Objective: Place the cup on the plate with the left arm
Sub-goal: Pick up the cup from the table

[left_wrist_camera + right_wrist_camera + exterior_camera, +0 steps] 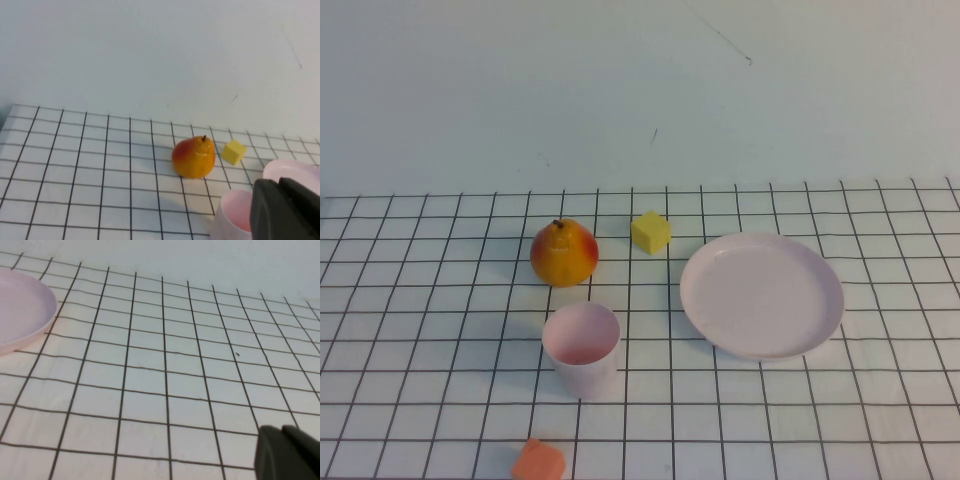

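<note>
High view: cup (pixel 581 346) upright on the worktop (pixel 440 340), open end up, left of the plate (pixel 762 295), apart from it. Left gripper (pixel 287 210) is high above the table, well away from the cup; right gripper (pixel 290 452) is beyond the plate. Both grippers are shut.

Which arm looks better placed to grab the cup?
Left. The left gripper has the cup in view; the right gripper sees only the plate edge and bare table.
</note>
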Robot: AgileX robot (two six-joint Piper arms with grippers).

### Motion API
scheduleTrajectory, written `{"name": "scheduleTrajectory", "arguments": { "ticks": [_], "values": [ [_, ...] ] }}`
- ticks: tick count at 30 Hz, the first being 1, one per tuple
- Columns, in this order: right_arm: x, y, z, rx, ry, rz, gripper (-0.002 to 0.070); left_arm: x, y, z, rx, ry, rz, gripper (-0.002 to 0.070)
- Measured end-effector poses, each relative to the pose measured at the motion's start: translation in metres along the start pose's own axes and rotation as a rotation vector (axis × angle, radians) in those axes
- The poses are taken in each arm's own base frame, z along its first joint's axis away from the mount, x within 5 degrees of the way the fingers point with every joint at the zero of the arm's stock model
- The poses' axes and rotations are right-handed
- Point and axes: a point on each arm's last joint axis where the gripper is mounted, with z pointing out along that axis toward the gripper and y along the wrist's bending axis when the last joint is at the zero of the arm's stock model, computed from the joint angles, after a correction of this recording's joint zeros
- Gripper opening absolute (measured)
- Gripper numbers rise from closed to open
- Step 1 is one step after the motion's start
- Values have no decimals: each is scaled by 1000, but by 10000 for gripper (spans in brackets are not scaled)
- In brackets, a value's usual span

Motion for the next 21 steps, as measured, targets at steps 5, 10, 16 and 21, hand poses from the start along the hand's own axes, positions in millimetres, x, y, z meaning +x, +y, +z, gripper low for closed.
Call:
{"name": "scheduleTrajectory", "arguments": {
  "ticks": [5, 10, 16, 21],
  "values": [
    [0, 0, 0, 0, 0, 0, -2, -24, -1, 41, -59, 192, 24, -2],
    [0, 0, 0, 0, 0, 0, -2, -46, -4, 93, -74, 417, 95, -2],
    [0, 0, 0, 0, 0, 0, -2, -54, -14, 158, 29, 590, 216, 125],
    [0, 0, 0, 0, 0, 0, -2, -45, -32, 207, 97, 725, 272, 412]
  ]
}}
